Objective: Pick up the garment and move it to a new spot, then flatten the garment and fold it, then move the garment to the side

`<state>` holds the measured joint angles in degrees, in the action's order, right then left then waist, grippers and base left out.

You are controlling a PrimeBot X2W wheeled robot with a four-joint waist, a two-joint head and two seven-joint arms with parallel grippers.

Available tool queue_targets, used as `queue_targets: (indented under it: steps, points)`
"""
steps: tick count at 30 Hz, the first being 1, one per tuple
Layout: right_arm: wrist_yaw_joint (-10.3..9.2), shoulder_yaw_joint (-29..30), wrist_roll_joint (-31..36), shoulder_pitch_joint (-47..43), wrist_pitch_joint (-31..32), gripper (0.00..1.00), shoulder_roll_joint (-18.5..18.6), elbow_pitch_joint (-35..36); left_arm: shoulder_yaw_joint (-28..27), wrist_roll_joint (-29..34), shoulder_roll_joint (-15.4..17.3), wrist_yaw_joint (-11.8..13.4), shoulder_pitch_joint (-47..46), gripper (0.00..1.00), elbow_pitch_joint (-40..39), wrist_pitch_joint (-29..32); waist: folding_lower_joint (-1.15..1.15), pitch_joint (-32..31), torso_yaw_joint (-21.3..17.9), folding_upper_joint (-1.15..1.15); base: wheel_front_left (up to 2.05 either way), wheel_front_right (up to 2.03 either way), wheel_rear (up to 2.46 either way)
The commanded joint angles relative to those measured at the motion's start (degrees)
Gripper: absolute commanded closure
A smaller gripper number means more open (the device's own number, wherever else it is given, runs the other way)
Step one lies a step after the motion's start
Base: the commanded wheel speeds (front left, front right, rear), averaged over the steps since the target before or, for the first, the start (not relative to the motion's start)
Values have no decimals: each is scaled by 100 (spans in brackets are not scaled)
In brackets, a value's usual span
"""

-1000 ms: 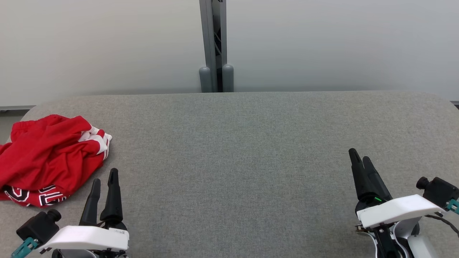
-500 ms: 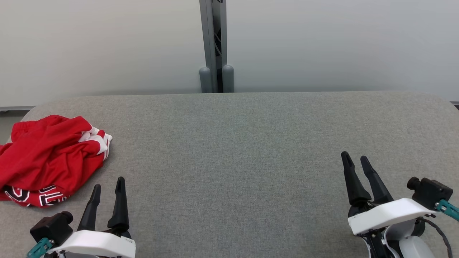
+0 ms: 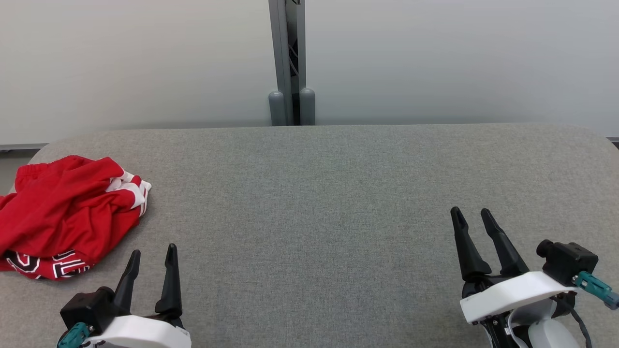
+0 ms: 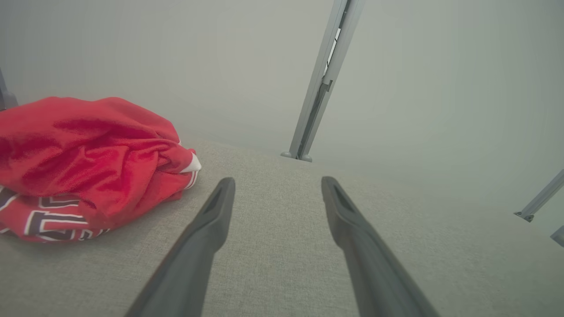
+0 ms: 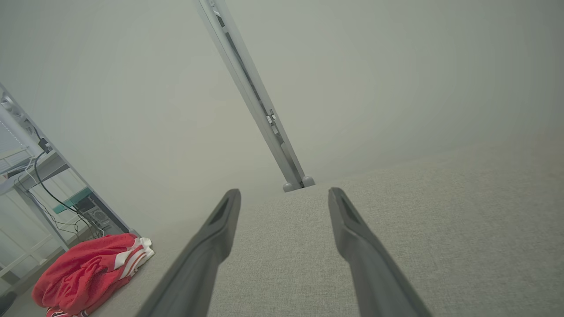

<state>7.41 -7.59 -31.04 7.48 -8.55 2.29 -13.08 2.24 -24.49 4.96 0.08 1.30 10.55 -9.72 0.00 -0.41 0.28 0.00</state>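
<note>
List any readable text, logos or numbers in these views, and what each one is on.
Nothing can be read in full.
Red garment: black-and-white block letters run along its near edge, but they are creased and partly folded under, so they cannot be read.
Table, wall, post: no print seen.

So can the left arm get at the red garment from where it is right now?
Probably yes. The left gripper is open and empty, and the crumpled red garment lies just ahead to its left on the gray table, with nothing between them.
</note>
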Motion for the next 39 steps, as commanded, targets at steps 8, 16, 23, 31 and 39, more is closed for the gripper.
queue_targets:
  steps: [8, 16, 23, 31, 39]
  points:
    - [11, -54, 573, -23, -193, 0, 57, 109, 97, 577, 95, 156, 40, 0, -73, -153, 0, 10, -3, 0, 0, 0, 0]
    - [11, -98, 974, -46, -303, 0, 63, 146, 178, 961, 111, 244, 122, 0, -120, -248, 0, 15, 4, 0, 0, 0, 0]
    - [12, -28, 1311, -41, -393, 0, 66, 138, 250, 1270, 111, 314, 146, 0, -153, -324, 0, 20, 10, 0, 0, 0, 0]
    - [12, 1, 1610, -59, -493, 0, 72, 116, 267, 1466, 68, 371, 202, 0, -161, -404, 0, 14, 6, 0, 0, 0, 0]
    - [13, 14, 1868, -82, -597, 0, 77, 32, 292, 1636, 26, 387, 271, 0, -165, -476, 0, -6, 6, 0, 0, 0, 0]
